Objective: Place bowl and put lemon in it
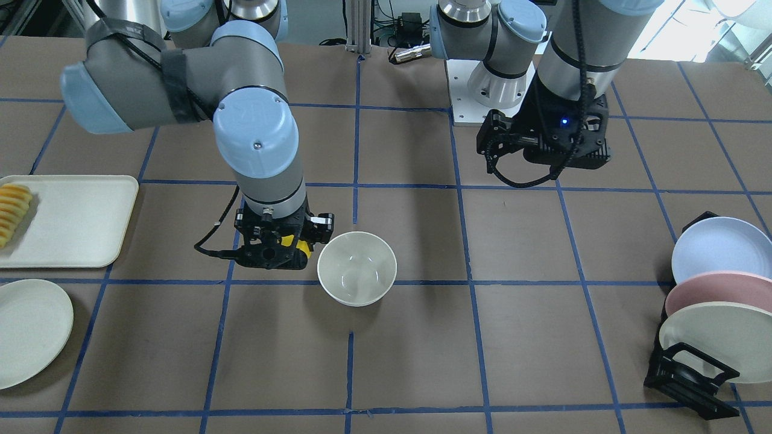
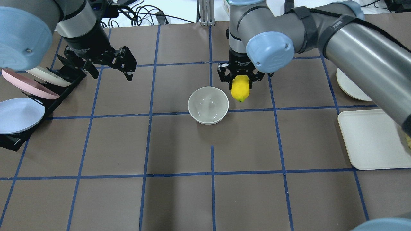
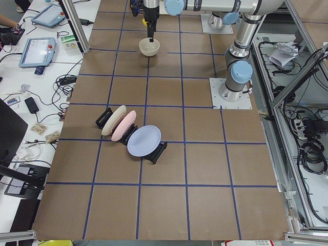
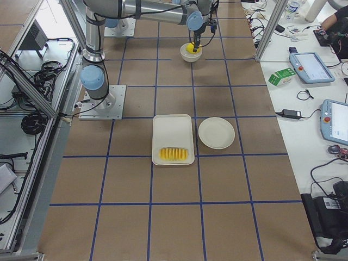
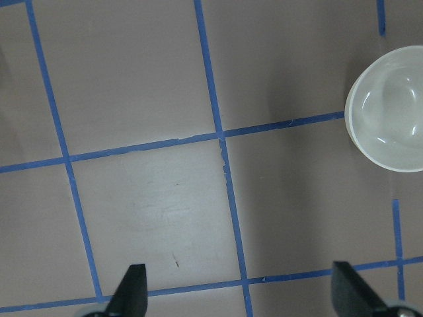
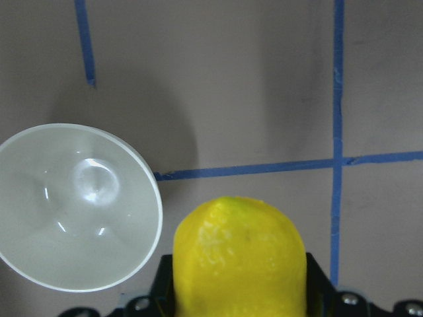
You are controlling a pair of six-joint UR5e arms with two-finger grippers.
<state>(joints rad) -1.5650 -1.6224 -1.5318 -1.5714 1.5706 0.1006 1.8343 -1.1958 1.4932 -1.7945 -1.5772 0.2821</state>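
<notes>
The cream-white bowl [image 2: 208, 105] stands upright and empty on the brown table, near the middle; it also shows in the front view [image 1: 357, 268], the left wrist view [image 5: 388, 117] and the right wrist view [image 6: 76, 205]. My right gripper [image 2: 240, 86] is shut on the yellow lemon [image 2: 240, 89] and holds it above the table just beside the bowl's rim, not over its opening. The lemon fills the bottom of the right wrist view [image 6: 239, 254]. My left gripper [image 2: 126, 65] is open and empty, raised well to the left of the bowl; its fingertips [image 5: 132, 290] show in its wrist view.
A black rack with cream, pink and pale blue plates [image 2: 22, 96] stands at the left. A cream tray [image 2: 372, 138] and a flat cream plate [image 2: 351, 84] lie at the right; sliced yellow-orange food [image 1: 13, 211] lies on the tray.
</notes>
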